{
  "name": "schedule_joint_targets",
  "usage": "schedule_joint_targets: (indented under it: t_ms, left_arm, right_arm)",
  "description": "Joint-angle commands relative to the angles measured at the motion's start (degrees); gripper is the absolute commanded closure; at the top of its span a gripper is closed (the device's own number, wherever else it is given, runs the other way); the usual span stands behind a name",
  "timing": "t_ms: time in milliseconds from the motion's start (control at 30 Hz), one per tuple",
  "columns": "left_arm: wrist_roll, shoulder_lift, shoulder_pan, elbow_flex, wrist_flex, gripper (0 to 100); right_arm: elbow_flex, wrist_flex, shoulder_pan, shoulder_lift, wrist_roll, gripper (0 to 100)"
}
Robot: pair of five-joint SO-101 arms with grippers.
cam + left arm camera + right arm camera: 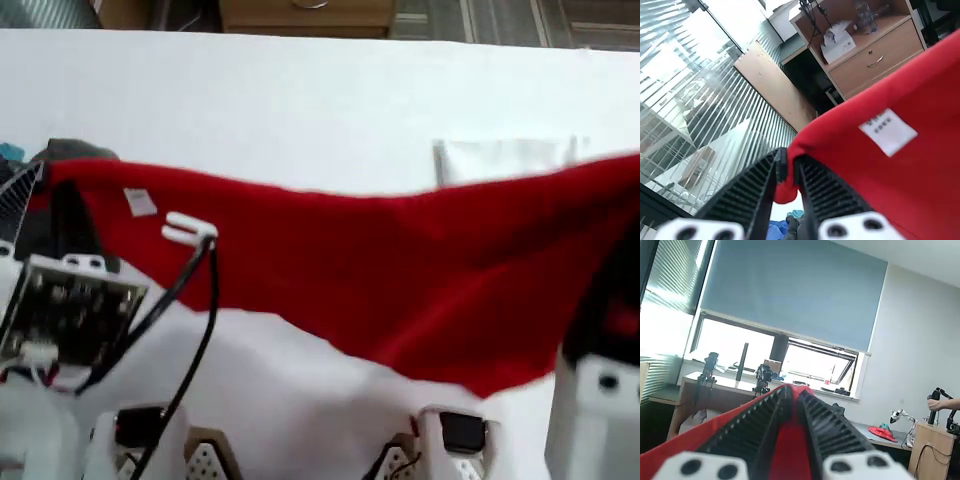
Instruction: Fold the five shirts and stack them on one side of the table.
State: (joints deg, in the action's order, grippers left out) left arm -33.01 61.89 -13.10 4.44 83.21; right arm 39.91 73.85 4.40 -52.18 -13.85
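A red shirt (400,270) hangs stretched above the white table (300,100), held up at both upper corners. My left gripper (788,167) is shut on the shirt's left corner (890,165), near a white label (887,131). My right gripper (794,399) is shut on the shirt's other corner (790,450), whose red cloth runs between the black ribbed fingers (832,427). In the high view the left arm (65,300) stands at the left and the right arm (600,380) at the right edge.
A folded white cloth (505,158) lies on the table at the back right, partly behind the raised shirt. A dark garment (70,150) peeks out at the far left. Wooden furniture (300,15) stands beyond the table's far edge.
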Motion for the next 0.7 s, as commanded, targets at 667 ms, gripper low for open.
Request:
schedule_joint_targets:
  t_ms: [667]
  left_arm:
    - [0.4,7.5,-5.2,-7.1,1.8,97]
  right_arm:
    - [-1.2,2.6,0.2,-4.4,0.1,97.9]
